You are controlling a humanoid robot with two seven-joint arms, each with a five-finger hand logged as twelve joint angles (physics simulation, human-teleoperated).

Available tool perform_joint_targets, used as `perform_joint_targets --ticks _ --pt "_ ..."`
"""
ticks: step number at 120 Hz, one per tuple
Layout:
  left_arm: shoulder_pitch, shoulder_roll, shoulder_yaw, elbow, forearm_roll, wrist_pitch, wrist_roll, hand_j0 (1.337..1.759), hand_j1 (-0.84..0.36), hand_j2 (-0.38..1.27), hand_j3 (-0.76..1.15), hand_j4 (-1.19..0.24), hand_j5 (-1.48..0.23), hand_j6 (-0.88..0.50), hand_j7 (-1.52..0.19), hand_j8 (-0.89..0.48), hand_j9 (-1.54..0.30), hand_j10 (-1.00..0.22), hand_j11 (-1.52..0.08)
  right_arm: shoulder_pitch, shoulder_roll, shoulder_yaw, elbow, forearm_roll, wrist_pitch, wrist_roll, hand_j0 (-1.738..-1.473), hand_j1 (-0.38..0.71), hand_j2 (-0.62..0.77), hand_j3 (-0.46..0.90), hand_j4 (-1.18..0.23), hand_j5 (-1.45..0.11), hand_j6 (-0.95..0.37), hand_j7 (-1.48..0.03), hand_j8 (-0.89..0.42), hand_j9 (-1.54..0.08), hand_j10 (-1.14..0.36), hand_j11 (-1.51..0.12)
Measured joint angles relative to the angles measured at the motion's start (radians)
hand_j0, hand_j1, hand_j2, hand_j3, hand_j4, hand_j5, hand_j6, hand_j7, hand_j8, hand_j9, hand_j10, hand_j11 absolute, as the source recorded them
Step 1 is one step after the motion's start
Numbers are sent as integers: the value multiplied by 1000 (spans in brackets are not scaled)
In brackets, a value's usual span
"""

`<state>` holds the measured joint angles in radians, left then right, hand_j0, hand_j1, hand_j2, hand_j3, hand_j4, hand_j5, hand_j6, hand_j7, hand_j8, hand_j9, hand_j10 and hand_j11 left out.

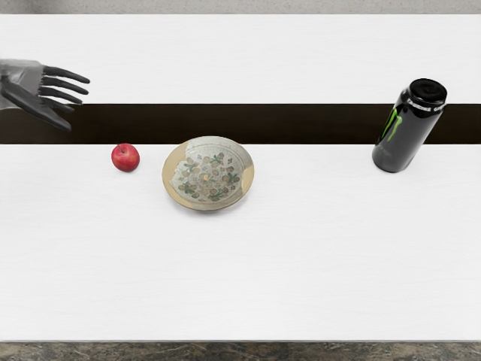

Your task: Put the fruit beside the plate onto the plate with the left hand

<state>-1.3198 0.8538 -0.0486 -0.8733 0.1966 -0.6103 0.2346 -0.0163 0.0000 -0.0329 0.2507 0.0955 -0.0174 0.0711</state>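
Observation:
A small red apple [125, 157] rests on the white table just left of a round plate [174, 177] with a gold rim and a green floral pattern. Nothing lies on the plate. My left hand [60, 92] hangs at the far left edge, above and to the left of the apple, well apart from it. Its dark fingers are spread and hold nothing. The right arm is out of view.
A black can with a green logo [408, 125] stands upright at the right side of the table. A dark gap [301, 124] runs across between the near table and the far white surface. The near table edge runs along the bottom.

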Motion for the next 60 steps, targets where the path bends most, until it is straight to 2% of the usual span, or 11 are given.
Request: perform_joint_targets --ticks 19,28,39,56,60 --pt "19 -2 -18 -7 86 -1 0 1658 30 54 0 -267 -346 -267 -346 -267 -346 -267 -346 -18 0 -3 -1 0 -4 0 -1658 -310 -7 0 -33 -43 -33 -43 -33 -43 -33 -43" --pt "48 -2 -18 -40 172 21 0 1658 26 55 0 -272 -352 -272 -352 -271 -352 -271 -351 -27 0 -4 -2 0 -5 0 -1658 -310 -7 0 -33 -43 -33 -43 -33 -43 -33 -43" --pt "114 -14 -15 -136 326 215 0 1658 23 56 0 -275 -355 -275 -355 -275 -355 -275 -355 -32 0 -5 -2 0 -5 0 -1658 -310 -7 0 -33 -43 -33 -43 -33 -43 -33 -43" --pt "104 -80 51 -259 507 539 -2 1658 32 55 0 -268 -346 -269 -346 -268 -345 -268 -345 -35 0 -5 -2 0 -6 -1 -1658 -310 -7 0 -33 -43 -33 -43 -33 -43 -33 -43" --pt "102 -133 73 -279 528 589 -2 1658 35 55 0 -265 -342 -265 -342 -265 -342 -265 -342 -35 0 -5 -2 0 -6 -1 -1658 -310 -7 0 -33 -43 -33 -43 -33 -43 -33 -43"
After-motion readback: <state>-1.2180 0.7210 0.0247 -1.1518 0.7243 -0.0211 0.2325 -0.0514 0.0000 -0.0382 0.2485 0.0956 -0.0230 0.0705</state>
